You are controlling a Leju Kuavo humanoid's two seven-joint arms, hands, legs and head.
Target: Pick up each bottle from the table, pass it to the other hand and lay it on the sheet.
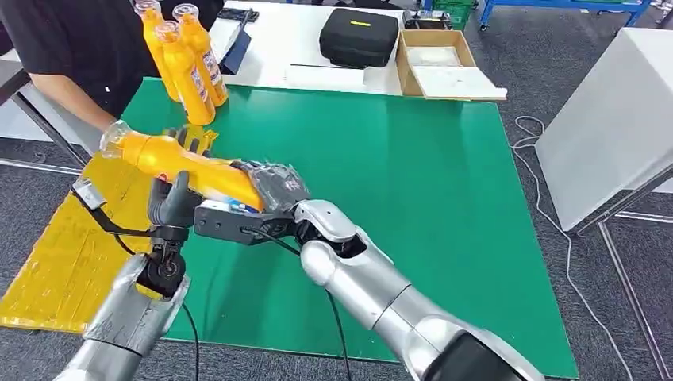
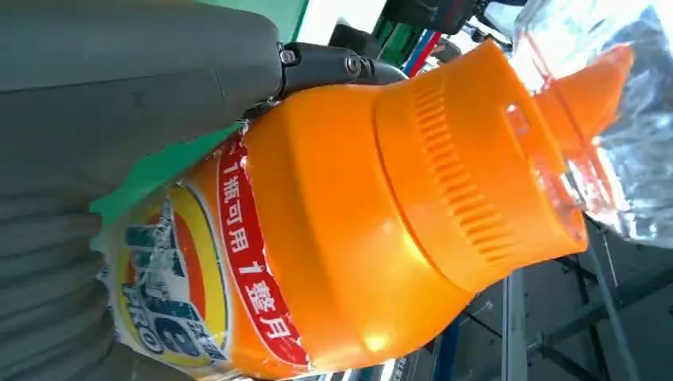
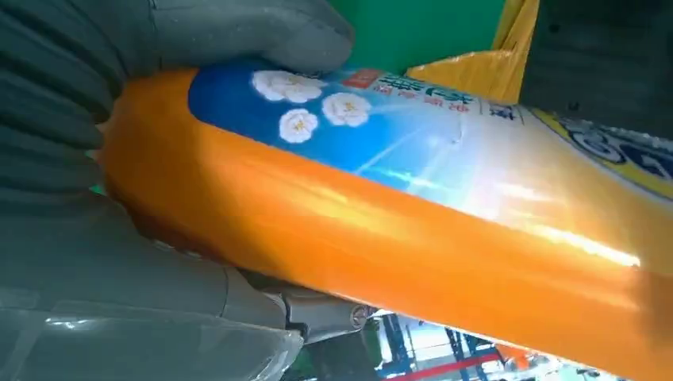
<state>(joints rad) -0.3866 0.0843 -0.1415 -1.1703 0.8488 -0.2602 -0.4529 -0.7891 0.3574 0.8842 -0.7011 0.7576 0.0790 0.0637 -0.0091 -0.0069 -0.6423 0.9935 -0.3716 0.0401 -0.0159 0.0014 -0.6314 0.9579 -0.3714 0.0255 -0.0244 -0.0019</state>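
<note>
Both hands grasp the orange plastic bottle with the clear cap (image 1: 178, 163), held tilted in the air between them above the green bench (image 1: 413, 198): right hand (image 1: 274, 190) at its base, left hand (image 1: 171, 206) around its middle. For a clean handover, I'd have the left hand clench firmly before the right lets go, then lay the bottle on the crinkled yellow sheet (image 1: 71, 262) just beside.

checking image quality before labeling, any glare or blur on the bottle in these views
Head view: the bottle is evenly lit and fairly sharp. Left wrist view: small bright glints on the orange shoulder, and the clear cap is washed out against the bright background. Right wrist view: a streak of glare runs along the bottle's side, and the label is soft.
</note>
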